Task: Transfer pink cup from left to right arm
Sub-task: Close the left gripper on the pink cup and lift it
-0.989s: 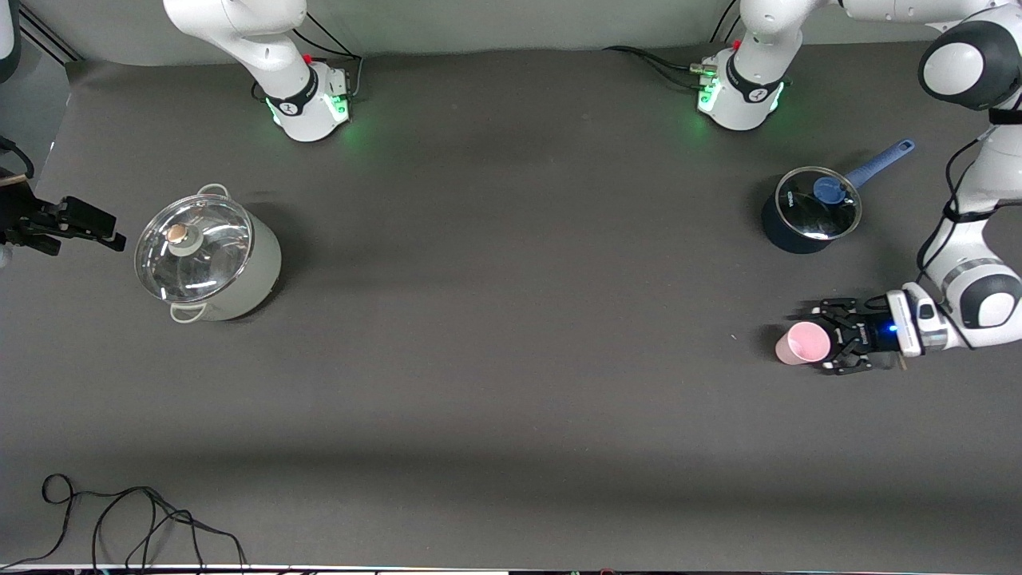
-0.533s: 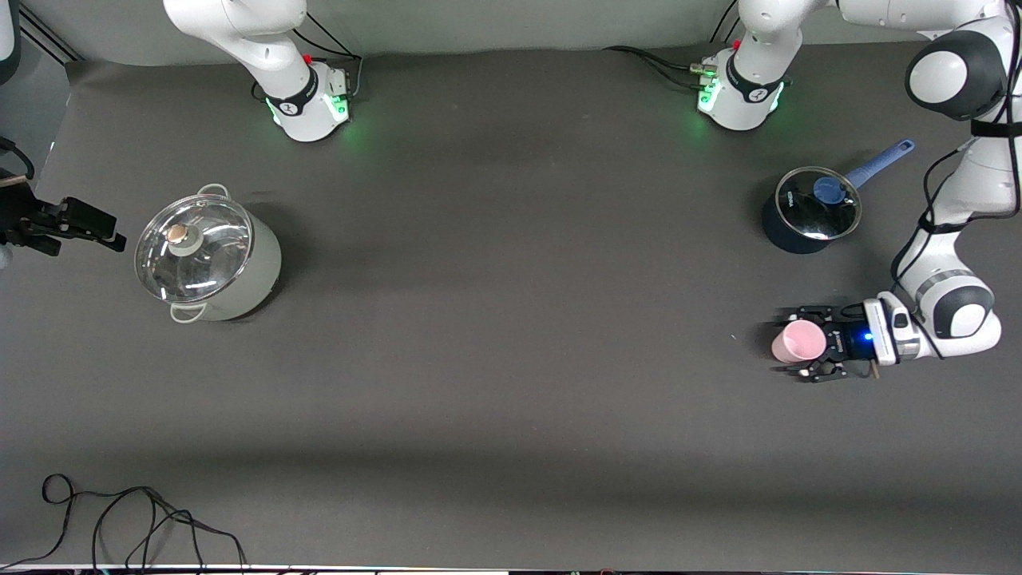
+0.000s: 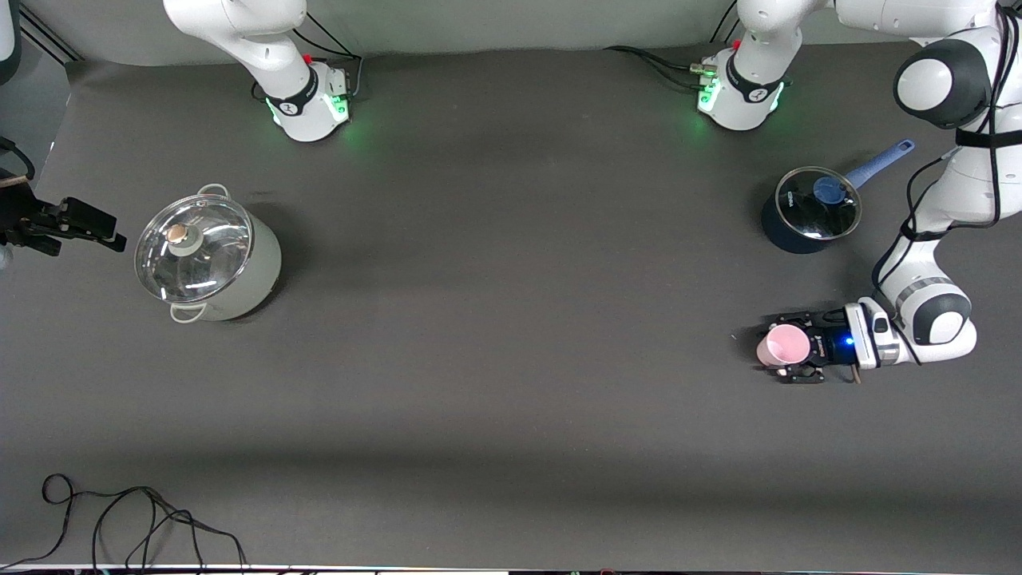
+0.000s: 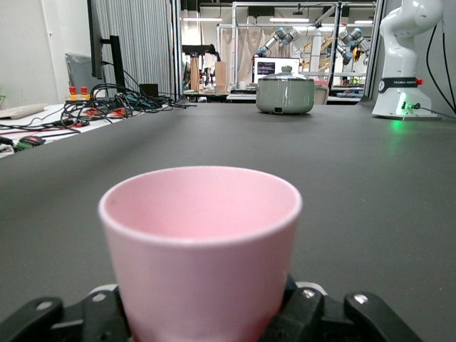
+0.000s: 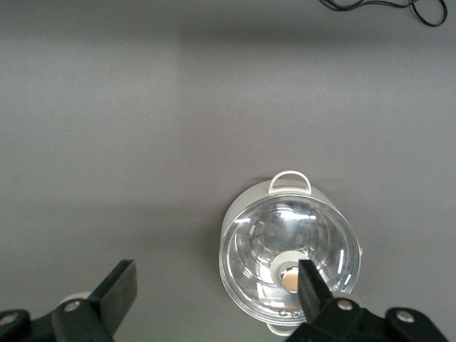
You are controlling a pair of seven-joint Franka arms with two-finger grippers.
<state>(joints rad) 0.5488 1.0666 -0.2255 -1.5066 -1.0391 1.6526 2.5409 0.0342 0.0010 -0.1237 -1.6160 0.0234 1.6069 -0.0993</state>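
The pink cup [image 3: 780, 346] is a small, plain, pale pink plastic tumbler [image 4: 200, 246] with no handle, its wall tapering slightly from a wider rim to a narrower base. It stands upright with its open mouth facing up, and the inside looks empty. It sits at the left arm's end of the table, nearer to the front camera than the dark blue saucepan [image 3: 806, 212]. The left gripper [image 3: 790, 349] is closing around its lower wall, a black finger on either side of it.
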